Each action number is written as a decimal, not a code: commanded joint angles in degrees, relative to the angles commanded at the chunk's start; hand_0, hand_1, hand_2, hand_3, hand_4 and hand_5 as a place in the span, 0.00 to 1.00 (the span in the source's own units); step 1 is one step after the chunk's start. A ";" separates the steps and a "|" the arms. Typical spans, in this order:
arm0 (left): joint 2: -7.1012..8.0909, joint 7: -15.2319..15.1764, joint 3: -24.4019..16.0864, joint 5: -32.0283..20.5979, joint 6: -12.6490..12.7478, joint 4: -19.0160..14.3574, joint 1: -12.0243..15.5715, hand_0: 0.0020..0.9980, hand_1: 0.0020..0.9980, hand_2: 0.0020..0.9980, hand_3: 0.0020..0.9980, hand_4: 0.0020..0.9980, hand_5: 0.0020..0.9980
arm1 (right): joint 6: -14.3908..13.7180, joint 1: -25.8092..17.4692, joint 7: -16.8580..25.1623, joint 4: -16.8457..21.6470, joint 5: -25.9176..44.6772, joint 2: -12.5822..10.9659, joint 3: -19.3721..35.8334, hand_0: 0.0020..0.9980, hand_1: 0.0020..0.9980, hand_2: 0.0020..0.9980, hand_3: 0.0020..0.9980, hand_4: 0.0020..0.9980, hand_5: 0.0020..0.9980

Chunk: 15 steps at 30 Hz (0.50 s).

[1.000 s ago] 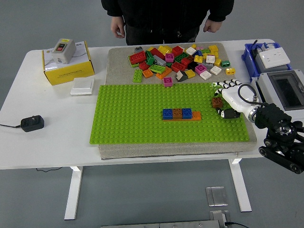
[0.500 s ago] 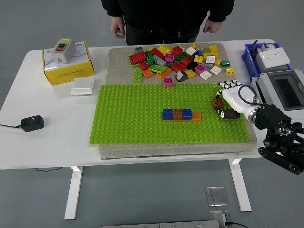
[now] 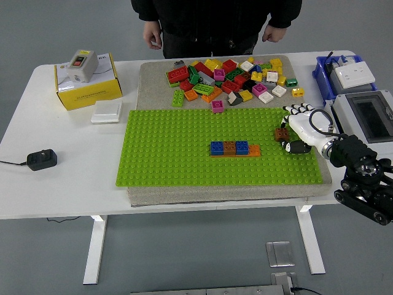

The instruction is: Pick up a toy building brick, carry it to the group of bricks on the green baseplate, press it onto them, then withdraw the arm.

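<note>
At 9 o'clock on the white table lies a black plug adapter, and at 10 o'clock stands a yellow cardboard box with a flat white square plate just beside it. In the middle lies the green studded baseplate; on it sits a short row of blue, brown and orange bricks. At 12 o'clock, behind the baseplate, is a heap of loose coloured bricks, and a person in dark clothes stands at the far side. At 3 o'clock the white-fingered right hand has its fingers curled around a small brown brick, over the baseplate's right edge, well apart from the row.
</note>
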 joint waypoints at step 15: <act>0.07 -0.16 0.33 0.22 0.23 0.00 -0.09 0.64 0.60 0.57 0.66 0.28 0.75 | 0.10 0.24 0.19 -0.72 0.63 0.24 0.28 1.00 1.00 1.00 0.48 0.55 0.45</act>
